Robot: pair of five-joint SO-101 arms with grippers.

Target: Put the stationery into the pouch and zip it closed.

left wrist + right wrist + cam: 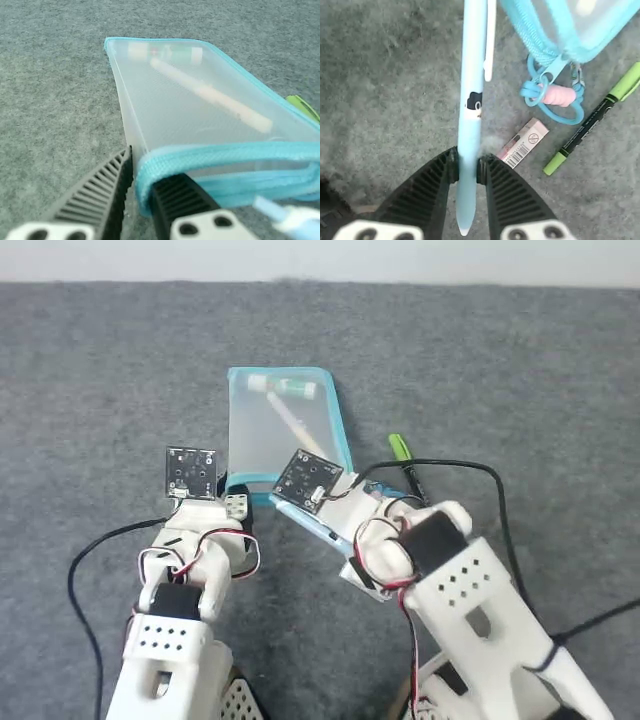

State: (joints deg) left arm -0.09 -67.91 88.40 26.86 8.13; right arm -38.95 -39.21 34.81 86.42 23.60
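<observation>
- High view: clear pouch [280,425] with teal zip edge, flat on grey carpeted table [520,360], mid-scene, just beyond both arms.
- Inside pouch: white-and-green tube [165,52] across the far end; pale stick [210,95] lying diagonally from it toward the near right.
- Left gripper [140,170]: almost closed, pinching pouch's near left corner at the teal edge, one finger on each side of the fabric.
- Right gripper [467,167]: clamped tight on light blue pen [472,75], gripping close to one end; other end pointing at pouch's near edge. Cannot tell whether that end is inside the opening.
- Green marker [592,122]: on table just right of pouch, black barrel.
- Small pink-and-white block [524,142] with barcode: on table between pen and marker, touching neither.
- Blue cord loop with pink charm [555,95]: tied to zip pull at pouch's near right corner, resting on table.
</observation>
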